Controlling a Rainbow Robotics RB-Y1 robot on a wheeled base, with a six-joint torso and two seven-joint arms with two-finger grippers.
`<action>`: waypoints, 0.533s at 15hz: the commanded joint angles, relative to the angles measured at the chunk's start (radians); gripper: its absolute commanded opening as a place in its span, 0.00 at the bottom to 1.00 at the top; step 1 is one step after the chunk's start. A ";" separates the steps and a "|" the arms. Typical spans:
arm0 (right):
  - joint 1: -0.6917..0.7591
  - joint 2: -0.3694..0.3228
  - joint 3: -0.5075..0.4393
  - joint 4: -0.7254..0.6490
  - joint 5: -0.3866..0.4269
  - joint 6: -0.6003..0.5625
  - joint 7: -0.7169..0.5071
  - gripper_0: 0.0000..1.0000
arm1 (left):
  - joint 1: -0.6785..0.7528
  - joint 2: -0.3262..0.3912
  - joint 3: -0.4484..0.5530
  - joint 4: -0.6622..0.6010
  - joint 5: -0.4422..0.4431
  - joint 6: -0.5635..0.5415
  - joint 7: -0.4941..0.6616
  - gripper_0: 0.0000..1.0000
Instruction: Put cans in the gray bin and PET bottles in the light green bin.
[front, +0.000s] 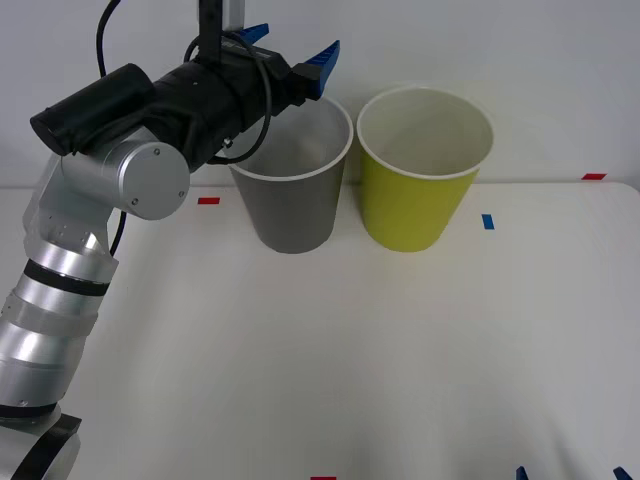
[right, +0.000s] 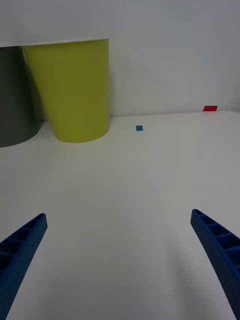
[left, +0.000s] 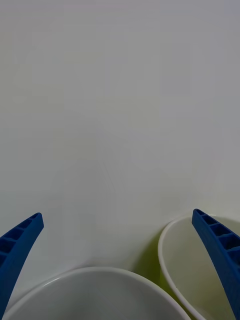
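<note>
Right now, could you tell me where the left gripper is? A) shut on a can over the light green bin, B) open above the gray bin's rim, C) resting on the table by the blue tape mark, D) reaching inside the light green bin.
B: the left gripper hangs over the gray bin, its blue fingers spread with nothing between them, left of the light green bin.

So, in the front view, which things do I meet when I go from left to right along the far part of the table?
Red tape mark → left gripper → gray bin → light green bin → blue tape mark → second red tape mark.
</note>
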 joint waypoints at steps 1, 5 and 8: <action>0.000 0.000 0.000 0.000 0.000 0.000 0.000 1.00 | 0.001 0.011 0.001 -0.030 0.016 0.034 0.002 1.00; 0.000 0.000 0.000 0.000 0.000 0.000 0.000 1.00 | -0.001 0.040 0.064 -0.142 0.038 0.223 0.002 1.00; 0.000 0.000 0.000 0.000 0.000 0.000 0.000 1.00 | -0.001 0.040 0.156 -0.244 0.041 0.378 -0.002 1.00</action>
